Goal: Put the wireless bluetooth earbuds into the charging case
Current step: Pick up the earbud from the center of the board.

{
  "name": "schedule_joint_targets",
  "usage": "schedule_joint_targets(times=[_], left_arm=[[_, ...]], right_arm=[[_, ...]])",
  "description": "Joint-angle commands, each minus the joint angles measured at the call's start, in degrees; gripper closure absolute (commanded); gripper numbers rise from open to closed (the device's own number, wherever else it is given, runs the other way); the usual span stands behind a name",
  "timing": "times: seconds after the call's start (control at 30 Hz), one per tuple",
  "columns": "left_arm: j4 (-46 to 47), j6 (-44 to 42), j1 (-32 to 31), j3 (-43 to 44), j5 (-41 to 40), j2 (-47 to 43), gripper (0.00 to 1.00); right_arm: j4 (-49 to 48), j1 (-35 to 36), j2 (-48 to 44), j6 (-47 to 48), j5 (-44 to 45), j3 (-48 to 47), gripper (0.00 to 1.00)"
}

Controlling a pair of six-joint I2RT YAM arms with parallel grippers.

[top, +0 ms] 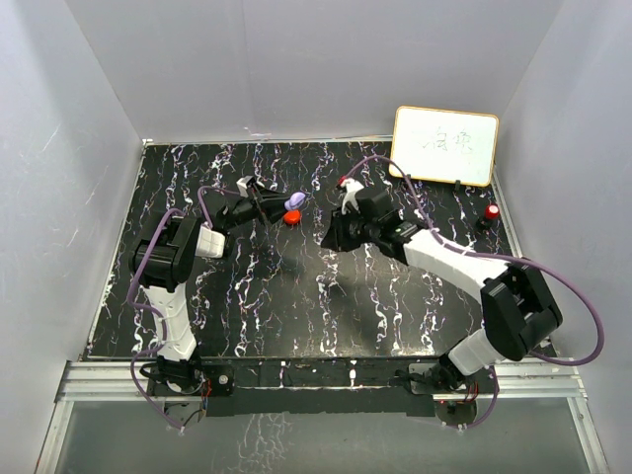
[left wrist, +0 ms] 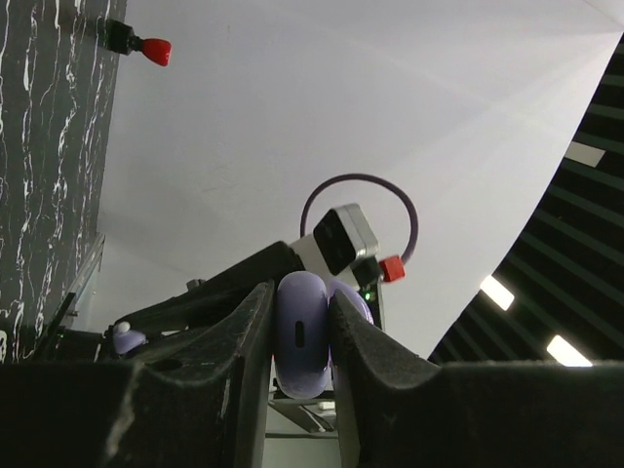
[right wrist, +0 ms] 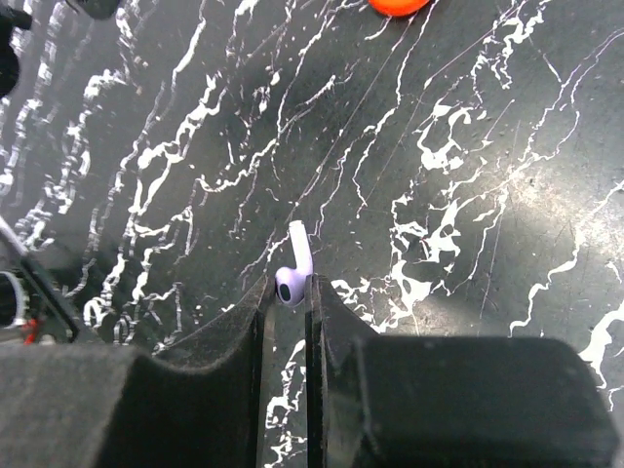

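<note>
My left gripper (top: 279, 204) is shut on the purple round charging case (top: 294, 201) and holds it above the table. In the left wrist view the case (left wrist: 301, 334) stands on edge between the fingers of the left gripper (left wrist: 302, 297), and its lid looks partly open behind the right finger. My right gripper (top: 332, 237) is shut on the purple earbud (right wrist: 292, 278). The earbud's pale stem points away from the fingertips of the right gripper (right wrist: 288, 290), well above the table. The red earbud is not in view.
A red round case (top: 290, 218) lies on the black marbled table (top: 296, 296) below the left gripper and shows in the right wrist view (right wrist: 395, 5). A whiteboard (top: 444, 145) leans at the back right. A small black, red-tipped object (top: 490, 213) stands near it.
</note>
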State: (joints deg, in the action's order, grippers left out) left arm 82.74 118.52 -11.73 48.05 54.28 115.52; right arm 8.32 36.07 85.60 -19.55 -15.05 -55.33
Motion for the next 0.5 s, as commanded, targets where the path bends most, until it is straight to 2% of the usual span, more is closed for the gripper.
schedule_joint_targets(times=[0.0, 0.2, 0.47], left_arm=[[19.8, 6.8, 0.3, 2.9, 3.5, -2.4, 1.0], [19.8, 5.5, 0.3, 4.3, 5.3, -2.9, 1.0], [19.8, 4.7, 0.4, 5.6, 6.7, -4.0, 1.0]], right_arm=[[3.1, -4.7, -2.1, -4.2, -11.3, -4.6, 0.88], [3.1, -9.4, -1.4, -8.2, -20.5, -7.3, 0.88], [1.9, -10.9, 1.5, -12.9, -27.5, -12.3, 0.88]])
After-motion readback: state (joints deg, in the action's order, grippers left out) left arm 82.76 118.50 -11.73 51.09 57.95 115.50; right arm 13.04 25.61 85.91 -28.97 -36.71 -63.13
